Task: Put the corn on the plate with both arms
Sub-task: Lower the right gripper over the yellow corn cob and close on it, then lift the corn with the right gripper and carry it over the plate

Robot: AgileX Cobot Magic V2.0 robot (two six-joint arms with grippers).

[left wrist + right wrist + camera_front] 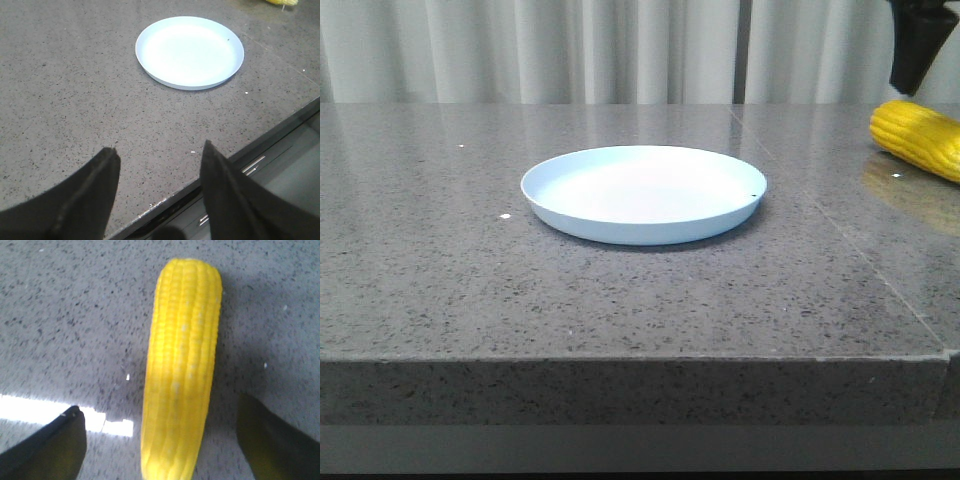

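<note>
Front view: corn (920,137) far R of plate (643,193); R arm's fingers spread wide, L arm's partly open, both holding nothing.

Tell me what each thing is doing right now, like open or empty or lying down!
plate: empty, sitting flat on the countertop.
corn: lying on its side on the countertop, off to the right of the plate, not held.
left hand: open, holding nothing, above the countertop's front edge.
right hand: open, fingers above the corn, not touching it.
countertop: bare speckled grey stone.
</note>
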